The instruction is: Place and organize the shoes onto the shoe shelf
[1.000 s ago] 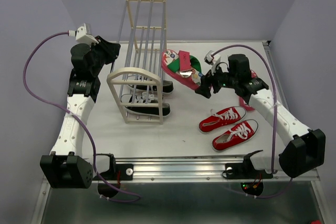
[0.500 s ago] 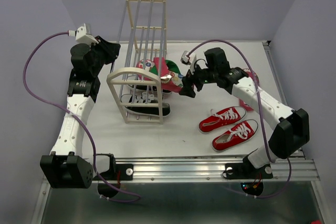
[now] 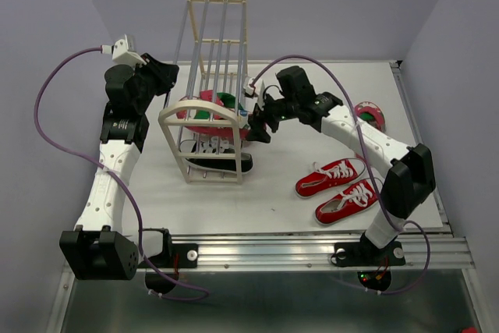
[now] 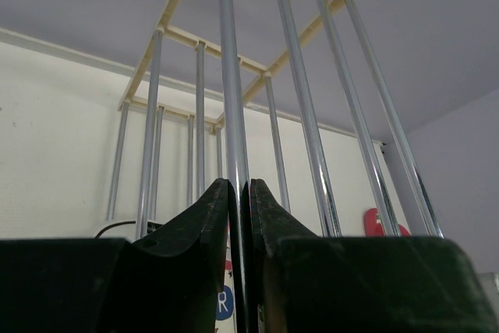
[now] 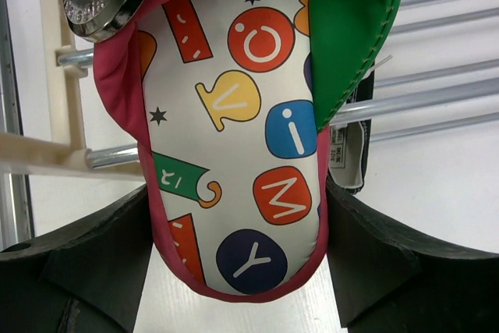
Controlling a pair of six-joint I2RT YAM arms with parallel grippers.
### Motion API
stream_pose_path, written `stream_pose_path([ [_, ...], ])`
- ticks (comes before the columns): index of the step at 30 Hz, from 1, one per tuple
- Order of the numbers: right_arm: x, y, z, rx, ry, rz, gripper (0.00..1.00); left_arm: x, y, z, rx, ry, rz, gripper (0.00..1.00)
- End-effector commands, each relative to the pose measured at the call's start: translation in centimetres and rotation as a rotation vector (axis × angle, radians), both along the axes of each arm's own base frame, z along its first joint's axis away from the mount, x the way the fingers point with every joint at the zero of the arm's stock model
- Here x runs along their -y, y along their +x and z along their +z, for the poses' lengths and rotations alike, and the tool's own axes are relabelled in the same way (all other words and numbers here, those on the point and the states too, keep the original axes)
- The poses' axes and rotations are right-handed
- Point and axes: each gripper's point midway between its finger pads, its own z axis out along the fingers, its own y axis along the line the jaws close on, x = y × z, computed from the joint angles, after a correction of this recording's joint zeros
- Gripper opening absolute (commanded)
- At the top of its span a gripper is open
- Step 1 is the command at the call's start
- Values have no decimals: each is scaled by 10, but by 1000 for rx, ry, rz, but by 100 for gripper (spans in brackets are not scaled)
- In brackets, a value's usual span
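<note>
The shoe shelf (image 3: 200, 139) stands left of centre. My right gripper (image 3: 255, 124) is shut on the heel of a pink flip-flop (image 3: 199, 107) with a green strap and holds it in among a middle tier's rods. In the right wrist view the gripper (image 5: 238, 212) clamps the letter-printed flip-flop (image 5: 249, 138) over the silver rods (image 5: 405, 99). My left gripper (image 3: 165, 76) is shut on a shelf rod; the left wrist view shows the gripper (image 4: 238, 186) pinching the rod (image 4: 231, 99). Black sneakers (image 3: 226, 161) sit on the bottom tier. Two red sneakers (image 3: 340, 188) lie on the table.
The second flip-flop (image 3: 369, 114) lies at the far right of the table, also seen in the left wrist view (image 4: 382, 222). A black sneaker's tongue (image 5: 348, 158) shows under the held flip-flop. The table's metal front rail (image 3: 265, 246) runs along the near edge.
My right arm has swung left, carrying the flip-flop from right of the shelf in between its rods. The second flip-flop is now partly uncovered. The left arm has not moved.
</note>
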Motion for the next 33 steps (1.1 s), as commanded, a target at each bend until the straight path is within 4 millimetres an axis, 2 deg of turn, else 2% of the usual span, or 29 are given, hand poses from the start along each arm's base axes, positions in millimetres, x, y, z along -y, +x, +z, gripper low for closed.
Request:
stream_pose_path([
  [1,-27,2,67,172,141,73,1,0,0,-32,-72,77,-14,15],
  [9,-43,-9,75,197,140,91,2,0,-2,-30,-67,74,-12,15],
  [15,-50,6,61,199,93,23,8,0,-2,-31,-69,72,-13,15],
  [17,-51,9,58,193,85,15,17,0,-3,-29,-66,72,-12,15],
  [18,-52,11,55,188,81,14,35,0,-2,-30,-65,74,-10,15],
  [20,-52,14,53,185,69,2,54,0,-2,-30,-65,75,-11,15],
  [21,-52,16,50,181,59,-7,68,0,-2,-28,-62,75,-10,15],
  [23,-51,18,48,172,54,-21,79,0,-2,-28,-62,75,-10,15],
  [24,-50,18,47,172,50,-23,88,-1,-2,-28,-61,77,-11,15],
  [27,-48,17,48,174,47,-29,100,0,-2,-27,-58,78,-14,15],
  [33,-39,12,58,193,54,-45,100,0,1,-28,-63,81,-16,15],
])
